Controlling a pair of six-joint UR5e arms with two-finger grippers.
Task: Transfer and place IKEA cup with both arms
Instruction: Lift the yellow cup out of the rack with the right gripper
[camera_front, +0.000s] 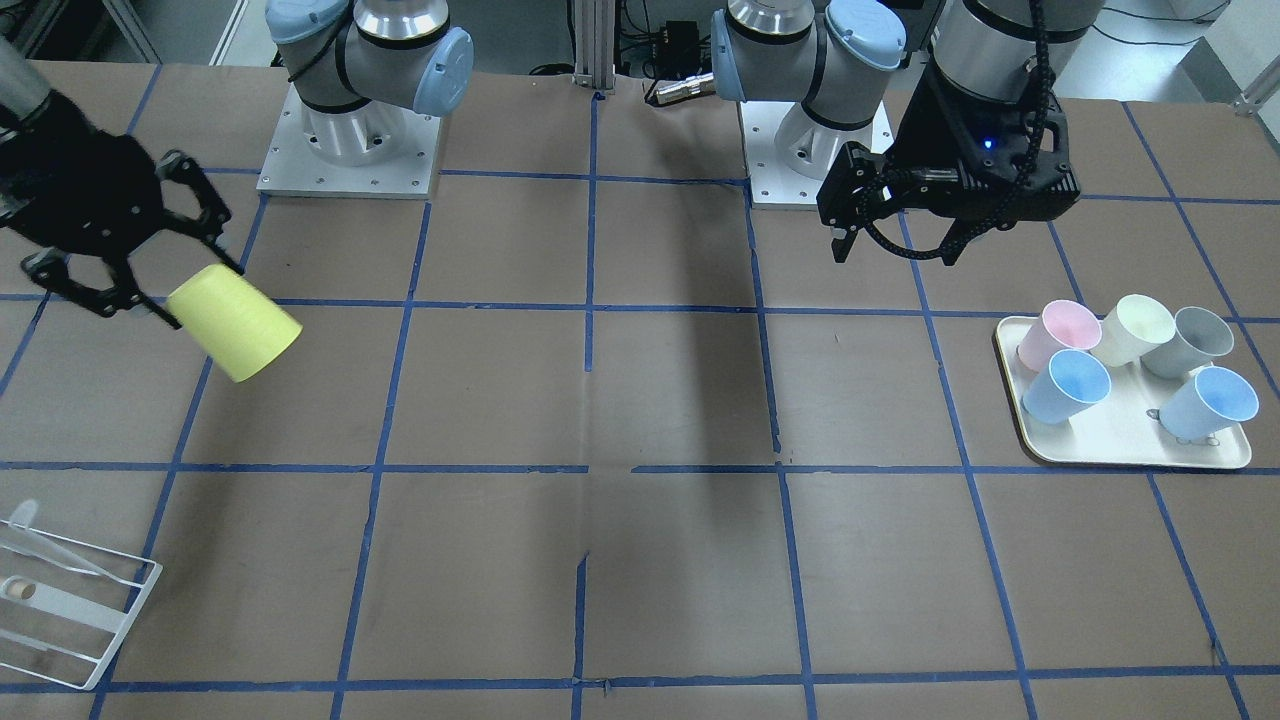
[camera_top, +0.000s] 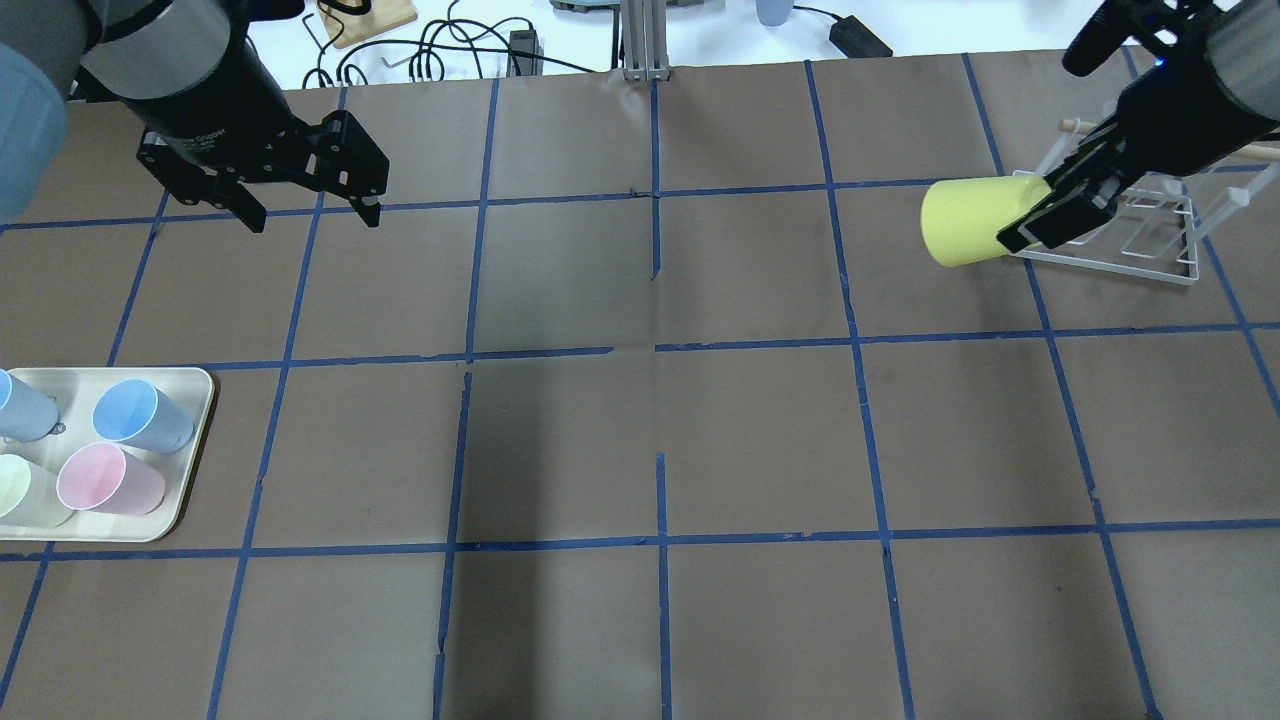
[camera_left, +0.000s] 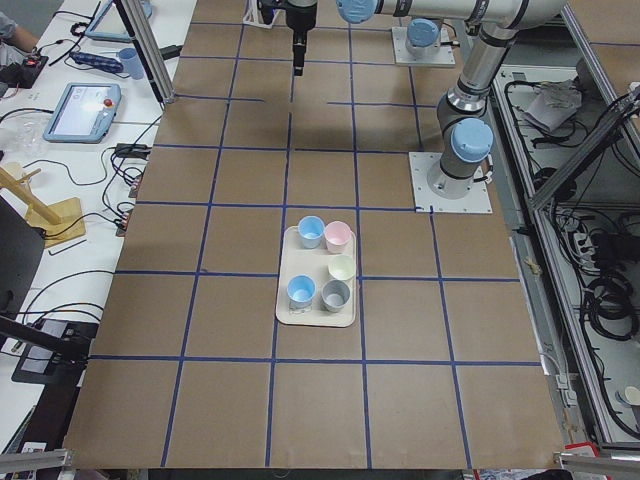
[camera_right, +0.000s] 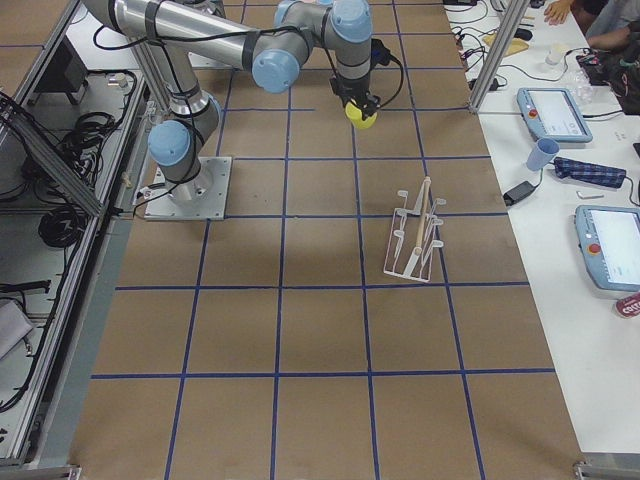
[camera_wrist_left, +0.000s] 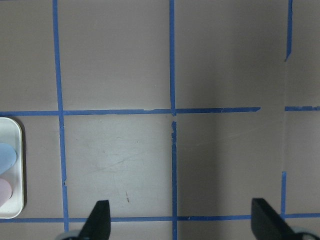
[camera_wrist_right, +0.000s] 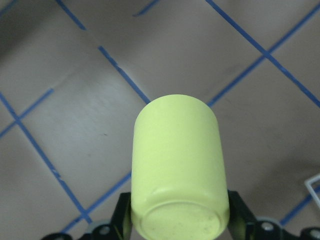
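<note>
While the right gripper (camera_top: 1045, 215) is clamping the IKEA cup (camera_top: 962, 222) near its base, the left gripper (camera_top: 313, 212) is hanging spread wide, touching nothing.
Smooth, tapered lemon-yellow plastic; the cup is lying sideways in the air at the table's 2 o'clock in the overhead view, beside a white wire rack (camera_top: 1110, 265). The right arm is reaching forward, wrist tilted.

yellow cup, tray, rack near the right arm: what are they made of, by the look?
Yellow cup: likely matte moulded plastic; even opaque colour, soft sheen, faint scuffs on the base. Tray: probably plastic too; cream, smooth, rounded rim. Rack: thin white-coated wire, likely metal; its clear-looking uprights are hard to judge.
</note>
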